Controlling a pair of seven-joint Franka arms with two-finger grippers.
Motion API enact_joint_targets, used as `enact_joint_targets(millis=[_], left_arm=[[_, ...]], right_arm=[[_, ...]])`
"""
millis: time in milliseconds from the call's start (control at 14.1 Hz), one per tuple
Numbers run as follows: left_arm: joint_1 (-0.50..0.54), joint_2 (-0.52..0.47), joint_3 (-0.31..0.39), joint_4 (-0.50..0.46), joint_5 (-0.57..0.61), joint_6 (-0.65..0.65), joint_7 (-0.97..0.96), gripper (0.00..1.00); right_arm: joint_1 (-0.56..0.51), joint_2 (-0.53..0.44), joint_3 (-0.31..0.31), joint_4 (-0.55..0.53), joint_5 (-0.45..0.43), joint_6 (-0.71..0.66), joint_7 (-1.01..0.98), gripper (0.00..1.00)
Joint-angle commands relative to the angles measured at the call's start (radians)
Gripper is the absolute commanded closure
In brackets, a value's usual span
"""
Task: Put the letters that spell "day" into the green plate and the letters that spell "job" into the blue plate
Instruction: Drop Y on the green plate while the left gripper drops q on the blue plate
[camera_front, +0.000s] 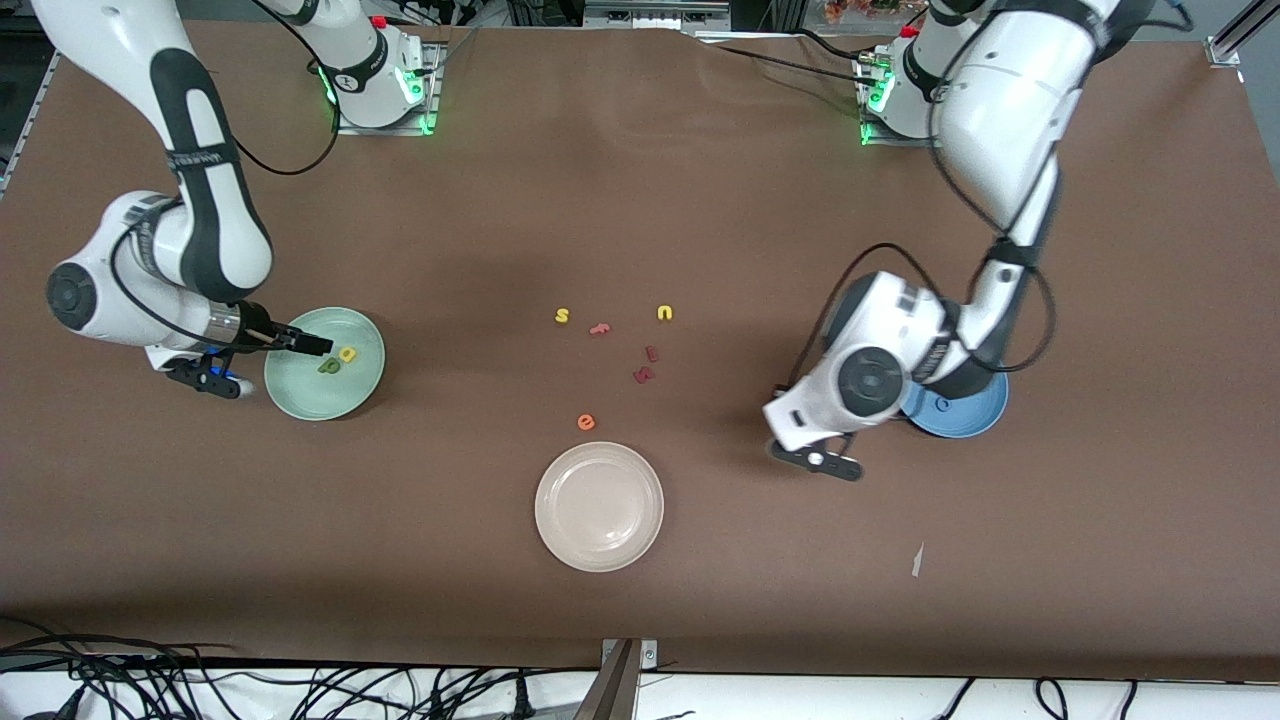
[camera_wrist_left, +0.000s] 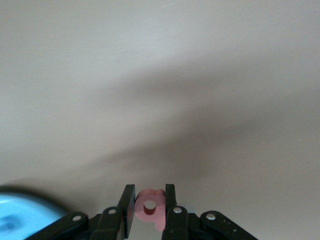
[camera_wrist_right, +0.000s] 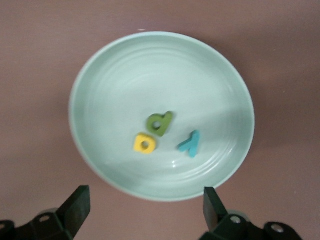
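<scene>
The green plate (camera_front: 324, 363) is sitting on the brown worktop (camera_front: 640, 200) toward the right arm's end, seen from the front camera. A dark green d (camera_front: 328, 366) and a yellow a (camera_front: 347, 353) are lying inside it. The right gripper (camera_front: 305, 344) is hanging over this plate's rim. Well away from the green plate, toward the left arm's end, the blue plate (camera_front: 965, 412) is lying half hidden under the left arm, with a blue o (camera_front: 942, 404) in it. The left gripper (camera_front: 825, 462) is hovering just beside the blue plate. Between the two plates are lying a yellow s (camera_front: 562, 316), a yellow u (camera_front: 665, 313), an orange e (camera_front: 586, 422), some dark red letters (camera_front: 645, 365) and a cream plate (camera_front: 599, 506).

In the left wrist view, the left gripper's fingers (camera_wrist_left: 126, 202) are clenching a pinkish-red b (camera_wrist_left: 150, 207) above bare worktop, with the blue plate's edge (camera_wrist_left: 22, 217) showing beside them.

In the right wrist view, the right gripper's fingers (camera_wrist_right: 79, 205) are standing wide apart, released, over the green plate's rim (camera_wrist_right: 80, 85). Inside the plate the d (camera_wrist_right: 159, 123), the a (camera_wrist_right: 145, 143) and a teal y (camera_wrist_right: 190, 144) are lying close together.
</scene>
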Motion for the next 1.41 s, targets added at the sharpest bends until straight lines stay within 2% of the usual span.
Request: enact_joint_targets(millis=[0,141,283,424,566,637,707,778,1061,1203,1273,1344], left_arm=[[0.124,-0.125,-0.017,-0.164,-0.011,-0.014,0.217,1.00],[0.192,-0.166,-0.015,-0.229,-0.003,-0.009,0.339,1.00],[0.239,-0.183,-0.015,-0.280,0.004,0.000,0.394,1.00],[0.278,-0.208,-0.015,-0.393,0.004,0.139,0.448,1.00],[0.302,-0.217,-0.015,-0.473,0.004,0.245,0.457,0.98],[0.305,-0.218,-0.015,-0.479,0.004,0.246,0.459,0.88],[0.312,-0.218,-0.015,-0.478,0.004,0.235,0.460,0.37],[0.316,-0.217,-0.015,-0.464,0.003,0.211,0.459,0.00],[0.321,-0.218,-0.014,-0.293,-0.011,-0.001,0.442,0.00],[0.325,-0.221,-0.014,-0.222,-0.011,-0.105,0.425,0.00],[0.325,-0.223,-0.011,-0.181,-0.011,-0.157,0.410,0.00],[0.324,-0.225,-0.011,-0.141,-0.011,-0.212,0.381,0.00]], right_arm=[[0.002,-0.013,-0.015,0.161,-0.061,-0.211,0.011,0.00],[0.013,-0.013,-0.004,0.295,-0.110,-0.346,0.057,0.00],[0.062,-0.013,-0.004,0.389,-0.160,-0.417,0.063,0.00],[0.134,-0.015,-0.012,0.426,-0.258,-0.439,0.065,0.00],[0.162,-0.068,-0.004,0.435,-0.341,-0.442,0.065,0.00],[0.162,-0.094,-0.007,0.444,-0.342,-0.441,0.048,0.00],[0.160,-0.123,-0.012,0.446,-0.336,-0.444,0.045,0.00],[0.160,-0.156,-0.013,0.446,-0.339,-0.454,0.034,0.00],[0.159,-0.239,-0.012,0.447,-0.343,-0.525,0.013,0.00],[0.119,-0.272,0.020,0.444,-0.342,-0.554,0.014,0.00],[0.031,-0.286,0.125,0.443,-0.336,-0.554,0.017,0.00],[-0.088,-0.294,0.281,0.437,-0.349,-0.552,0.036,0.00]])
